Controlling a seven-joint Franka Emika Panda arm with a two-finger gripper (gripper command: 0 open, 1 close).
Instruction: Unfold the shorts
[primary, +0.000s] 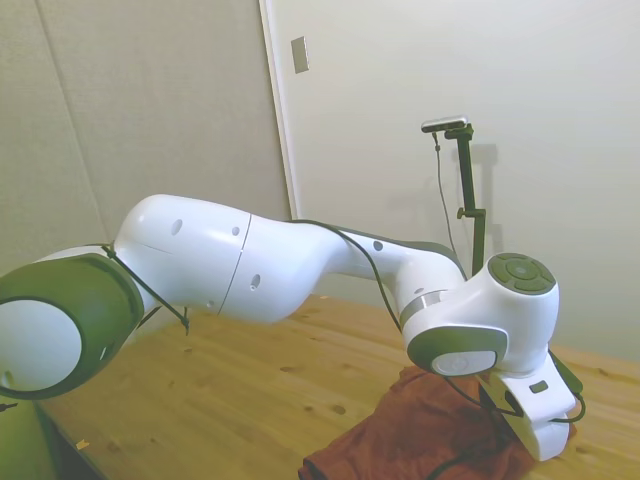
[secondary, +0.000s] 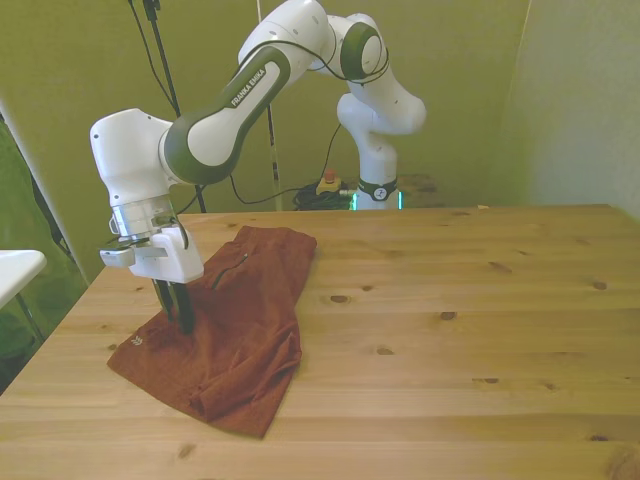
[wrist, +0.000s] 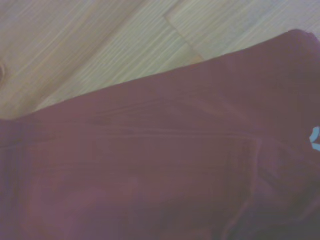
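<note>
Rust shorts (secondary: 235, 335) lie folded and rumpled on the tabletop (secondary: 450, 300) (pale tag at one hem); gripper (secondary: 178, 318) down on them, jaws' state unclear.

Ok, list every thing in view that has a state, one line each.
Shorts: lying on the table, still folded over and rumpled, cord showing near the top.
End effector: lowered onto the shorts near the front view's left edge of the cloth; fingertips at the fabric.
Arm: stretched out low over the table.
Table: wooden, carrying the shorts on the front view's left part.
</note>
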